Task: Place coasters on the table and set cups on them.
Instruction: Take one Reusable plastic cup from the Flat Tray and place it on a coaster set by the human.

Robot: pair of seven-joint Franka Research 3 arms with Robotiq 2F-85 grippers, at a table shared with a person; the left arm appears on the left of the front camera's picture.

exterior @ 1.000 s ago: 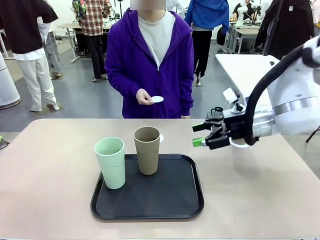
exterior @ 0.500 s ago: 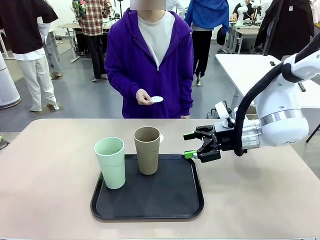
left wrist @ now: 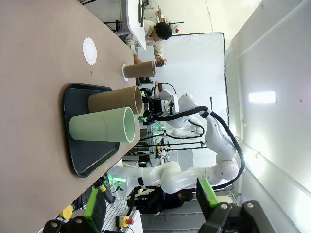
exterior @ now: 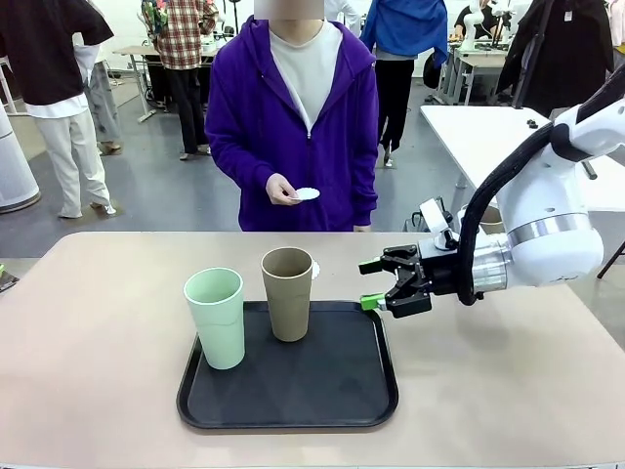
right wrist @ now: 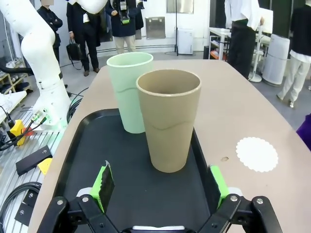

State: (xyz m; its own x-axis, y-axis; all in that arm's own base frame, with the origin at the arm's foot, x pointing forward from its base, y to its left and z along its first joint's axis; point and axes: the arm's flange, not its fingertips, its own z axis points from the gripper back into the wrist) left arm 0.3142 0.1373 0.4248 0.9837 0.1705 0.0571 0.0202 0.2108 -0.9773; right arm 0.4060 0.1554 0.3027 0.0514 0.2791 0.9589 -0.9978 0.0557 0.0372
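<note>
Front view: a black rounded plastic tray (exterior: pixel 332 391) lies on the large beige-tan tabletop (exterior: pixel 98 322). On the tray's left part a tall pale mint green matte tumbler (exterior: pixel 215 318) is stood upright. Just beside it, nearer the tray's far edge, a tall brownish-tan matte tumbler (exterior: pixel 288 293) is stood. A small round white lacy paper coaster (exterior: pixel 314 266) is partly seen on the tabletop just beyond the tray's far edge, behind the tan tumbler. Farther beyond the tray, another white coaster (exterior: pixel 306 193) is held in a person's hand (exterior: pixel 283 189). At the tray's far right corner the right gripper (exterior: pixel 369 283) is seen with jaws spread wide and nothing gripped, its fingers pointed at the tan tumbler. In the left wrist view the left gripper (left wrist: pixel 150 191) is seen wide open and empty, well apart from the tray. Past the tray a second brownish-tan tumbler (left wrist: pixel 140 70) is stood on a third coaster (left wrist: pixel 123 72).
</note>
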